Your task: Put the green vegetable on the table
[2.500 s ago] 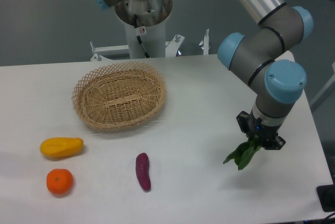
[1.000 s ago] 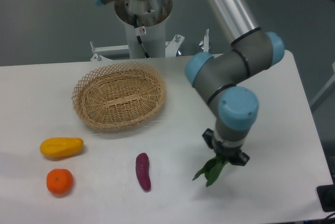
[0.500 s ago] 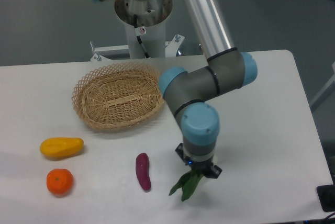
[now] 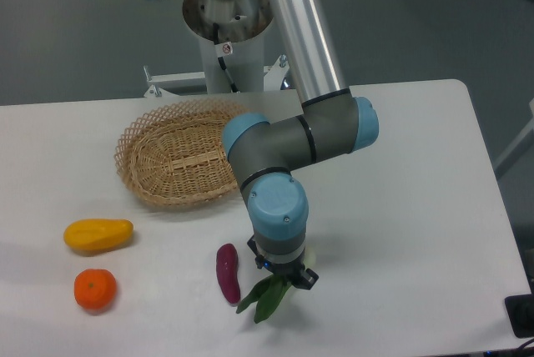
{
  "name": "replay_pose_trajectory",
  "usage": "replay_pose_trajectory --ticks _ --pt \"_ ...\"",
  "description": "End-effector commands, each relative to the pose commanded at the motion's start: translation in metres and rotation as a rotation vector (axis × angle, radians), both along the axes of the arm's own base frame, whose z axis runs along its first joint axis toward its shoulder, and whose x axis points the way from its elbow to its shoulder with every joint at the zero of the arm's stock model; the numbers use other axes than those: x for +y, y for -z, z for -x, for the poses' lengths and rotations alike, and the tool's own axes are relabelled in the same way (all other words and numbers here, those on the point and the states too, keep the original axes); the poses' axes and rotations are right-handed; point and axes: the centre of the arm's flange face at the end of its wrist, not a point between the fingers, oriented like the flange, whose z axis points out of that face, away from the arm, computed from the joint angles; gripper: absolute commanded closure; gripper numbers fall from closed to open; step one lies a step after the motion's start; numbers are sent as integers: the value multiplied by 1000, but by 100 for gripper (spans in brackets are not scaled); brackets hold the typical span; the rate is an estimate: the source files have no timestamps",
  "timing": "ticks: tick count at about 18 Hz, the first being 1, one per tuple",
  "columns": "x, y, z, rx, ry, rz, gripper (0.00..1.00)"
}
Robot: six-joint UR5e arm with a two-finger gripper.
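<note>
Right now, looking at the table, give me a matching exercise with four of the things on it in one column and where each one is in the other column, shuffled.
Things:
1. green vegetable
2. purple vegetable
3. wicker basket
4. orange fruit

Places:
A. front left corner of the table, below the yellow vegetable
B. hanging from the gripper, leaves pointing down-left
C. back left, partly behind the arm's elbow
D. lying on the table just left of the gripper

Pairs: 1-B, 2-D, 3-C, 4-A
</note>
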Motion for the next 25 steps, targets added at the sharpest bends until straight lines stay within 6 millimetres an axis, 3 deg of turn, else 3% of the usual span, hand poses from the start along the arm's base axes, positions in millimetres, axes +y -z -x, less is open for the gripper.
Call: replay_pose_trajectory --ticks 1,2,4,18,22,25 --pt "0 -1 0 1 0 -1 18" --pt "0 -2 0 2 0 -2 6" --pt "0 -4 0 4 0 -5 1" --pt "1 -14 7 14 3 -22 0" --pt "-8 -27 25 24 -19 -40 0" --pt "-25 -41 47 32 -20 -47 0"
